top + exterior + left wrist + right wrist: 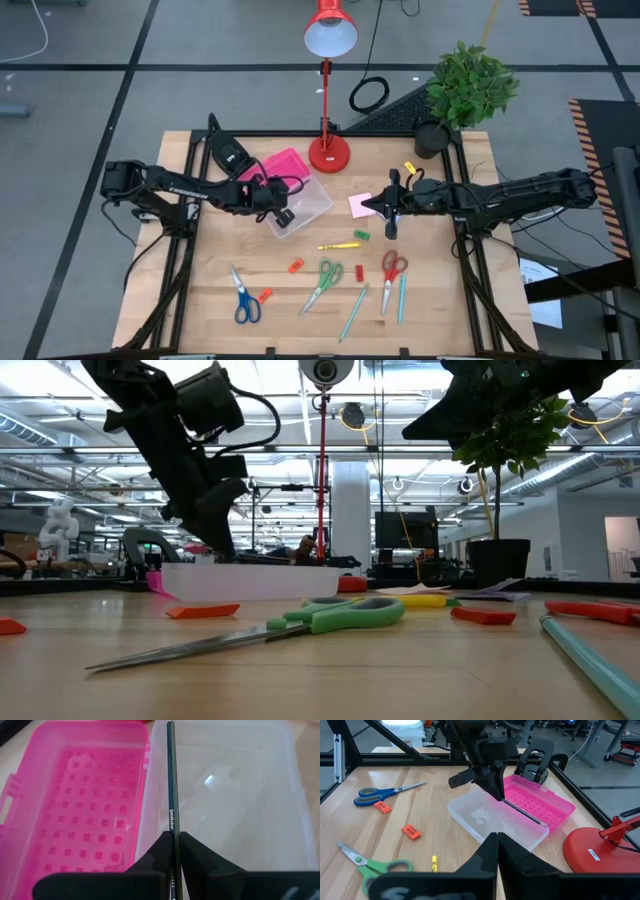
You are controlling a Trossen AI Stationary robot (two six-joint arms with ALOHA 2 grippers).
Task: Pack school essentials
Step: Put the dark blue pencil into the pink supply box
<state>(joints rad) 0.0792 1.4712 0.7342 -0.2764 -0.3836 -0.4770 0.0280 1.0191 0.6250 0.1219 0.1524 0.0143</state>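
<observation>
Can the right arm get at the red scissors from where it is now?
Probably yes. The right pincer hangs shut and empty, just behind the red scissors, with only bare table between. The left pincer is off at the clear box, holding a pencil.

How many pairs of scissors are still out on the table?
3, all near the front edge: blue scissors toward the left, green scissors in the middle, red scissors toward the right. None seem hidden, though the arms cover some table.
</observation>
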